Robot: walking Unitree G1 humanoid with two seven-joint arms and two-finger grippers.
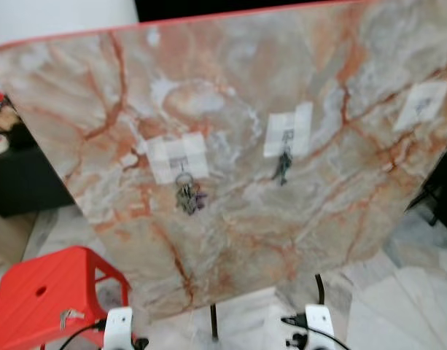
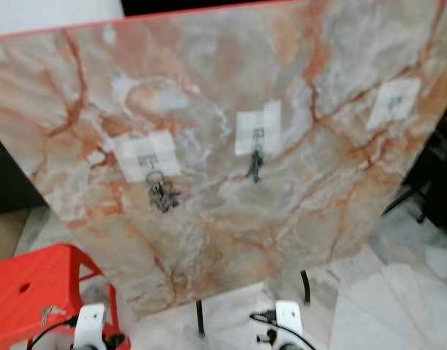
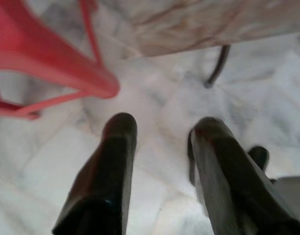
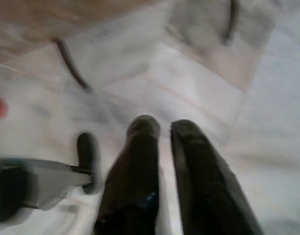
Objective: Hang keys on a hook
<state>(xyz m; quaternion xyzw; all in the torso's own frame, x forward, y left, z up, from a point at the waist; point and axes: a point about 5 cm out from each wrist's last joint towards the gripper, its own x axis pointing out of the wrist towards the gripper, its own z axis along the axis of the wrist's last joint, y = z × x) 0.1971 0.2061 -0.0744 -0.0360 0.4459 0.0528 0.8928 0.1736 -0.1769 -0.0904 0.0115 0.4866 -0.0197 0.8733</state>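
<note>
Writing is not showing up anywhere legible for us: the three white patches on the marble board (image 1: 230, 219) are carrying no text we can read. We are facing that board head on, its top edge trimmed in red. The left patch (image 1: 178, 156) is holding a hook with a bunch of keys (image 1: 187, 195) hanging from it, a purple piece among them. The middle patch (image 1: 287, 130) is carrying a second, darker set of keys (image 1: 283, 168). The right patch (image 1: 421, 104) is showing a hook, but it is too small and blurred for us to say more.

Near our left side a red stool (image 1: 44, 295) is standing on the pale marble floor (image 1: 398, 306), and a small metal key (image 1: 68, 316) is lying on its seat. Thin dark legs (image 1: 214, 321) are propping the board from below.

We are seeing the left gripper (image 3: 162, 129) pointing down at the floor beside the stool, its fingers spread well apart and holding nothing. The right gripper (image 4: 164, 127) is also hanging over the floor, fingers drawn close with just a slit between them, empty. Both wrist views are blurred
</note>
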